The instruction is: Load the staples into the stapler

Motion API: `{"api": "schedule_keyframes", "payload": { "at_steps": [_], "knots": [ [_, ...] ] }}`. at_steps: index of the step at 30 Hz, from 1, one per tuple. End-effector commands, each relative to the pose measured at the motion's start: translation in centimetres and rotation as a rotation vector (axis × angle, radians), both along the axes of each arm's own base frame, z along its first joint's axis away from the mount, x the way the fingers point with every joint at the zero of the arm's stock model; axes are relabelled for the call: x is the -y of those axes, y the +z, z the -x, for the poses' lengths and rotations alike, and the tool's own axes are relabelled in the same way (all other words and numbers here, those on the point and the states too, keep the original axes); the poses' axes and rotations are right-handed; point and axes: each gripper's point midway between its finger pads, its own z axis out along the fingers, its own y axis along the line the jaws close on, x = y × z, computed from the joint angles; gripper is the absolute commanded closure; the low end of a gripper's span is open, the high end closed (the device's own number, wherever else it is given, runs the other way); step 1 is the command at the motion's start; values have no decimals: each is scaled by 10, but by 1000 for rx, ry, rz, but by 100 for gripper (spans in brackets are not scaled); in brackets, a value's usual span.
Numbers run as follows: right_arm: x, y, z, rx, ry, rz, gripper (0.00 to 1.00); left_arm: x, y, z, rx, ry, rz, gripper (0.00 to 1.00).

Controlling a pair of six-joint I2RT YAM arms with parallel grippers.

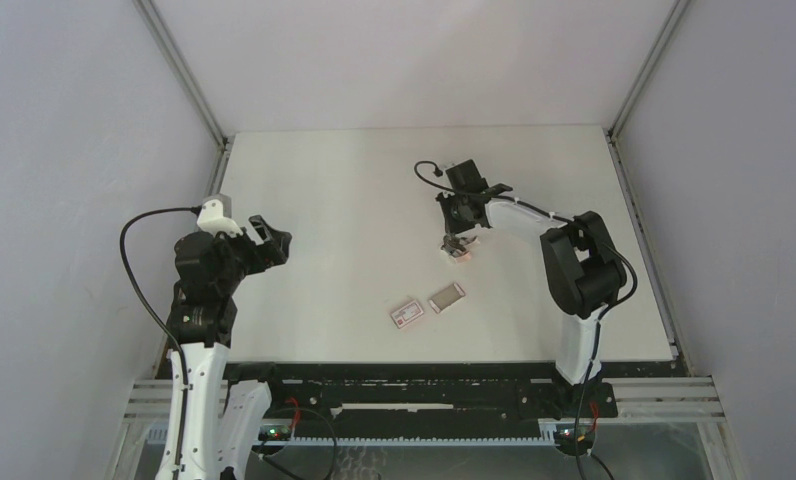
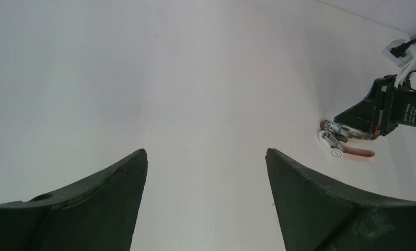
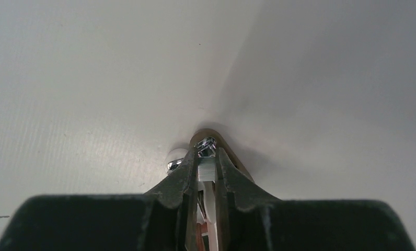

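Left arm (image 1: 206, 275) is held folded at the left, left gripper (image 2: 206, 157) aimed forward, jaws spread wide. Right arm (image 1: 579, 265) is reached inward, right gripper (image 3: 207, 156) pitched down, jaws pinched on staples (image 3: 207, 171).

Table middle: bare white table (image 1: 354, 200) from the left gripper (image 1: 271, 236) across toward 3 o'clock; wide passage
Left gripper's front: fingers (image 2: 106, 198) spread wide; nothing between them
Stapler zone: right gripper (image 1: 458, 244) covers the stapler (image 1: 466, 255) from 12 o'clock, pinched on a staple strip (image 3: 207, 170); 6 and 9 o'clock sides free
Near side: staples tray (image 1: 446, 297) and box (image 1: 407, 314), just beside each other, at 6 o'clock of the stapler, apart from it
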Motion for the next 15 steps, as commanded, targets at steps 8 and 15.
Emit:
{"api": "schedule_keyframes", "payload": {
  "at_steps": [8, 15],
  "knots": [
    [7, 19, -9, 60, 75, -11, 91, -1, 14, -2, 51, -9, -19, 12],
    [19, 18, -10, 25, -40, -43, 91, 1, 14, -2, 56, -20, -17, 12]
  ]
}}
